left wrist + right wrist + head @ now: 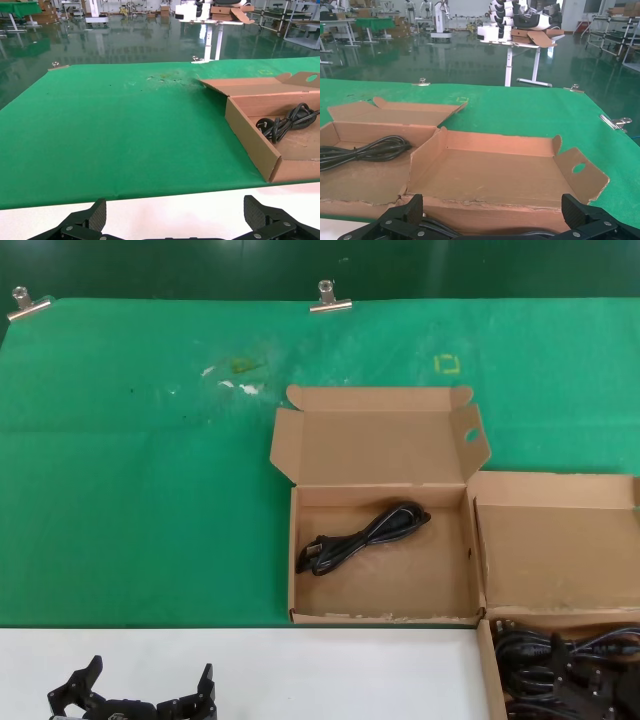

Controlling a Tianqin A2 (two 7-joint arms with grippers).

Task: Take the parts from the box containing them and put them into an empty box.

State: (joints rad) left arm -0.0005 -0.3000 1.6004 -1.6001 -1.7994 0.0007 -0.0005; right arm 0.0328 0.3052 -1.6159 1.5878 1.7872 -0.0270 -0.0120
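We are mid-transfer: one power cord (365, 535) lies in the receiving box (380, 618) at the middle of the green surface (150, 490), and a pile of cords (565, 670) remains in the source box (486, 670) just beside it. The right tool (491, 200) hovers spread wide over that pile; next it needs to descend and close on one bundle. The left tool (150, 672) waits open at the near edge.

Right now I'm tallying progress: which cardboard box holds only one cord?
The middle box, straight ahead on the green mat: a single black cord lies in it. The box at the robot's right holds a pile of cords.
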